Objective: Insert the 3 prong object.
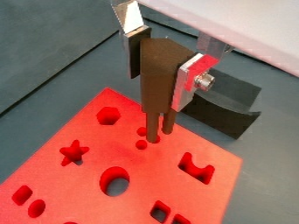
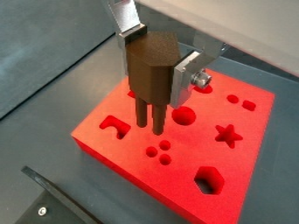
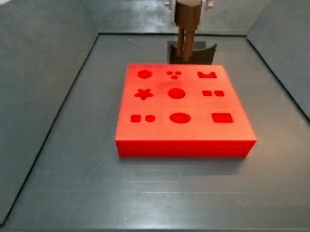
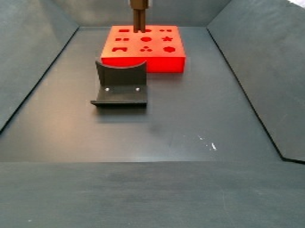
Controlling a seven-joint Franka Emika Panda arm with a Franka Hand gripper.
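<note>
I am reading no brand, label or writing on anything in these views. My hand is gripping the peg by its upper part, silver fingers pressing on opposite faces, and holding it upright over the red board. In both wrist views the peg's thin dark prongs are hanging just above the board near the trio of small round holes; I cannot tell whether the tips are touching the surface or sitting apart from it. Only two prongs are showing clearly, and the rest are hidden behind them.

In a side view the hand is cut off by the frame edge, and the peg is standing over the board's far edge, partly covering the grey block behind it. In a side view the peg is again cropped above, the board is lying far back on the table, and the fixture is standing just in front of it, something the second wrist view is showing only as a dark corner.
</note>
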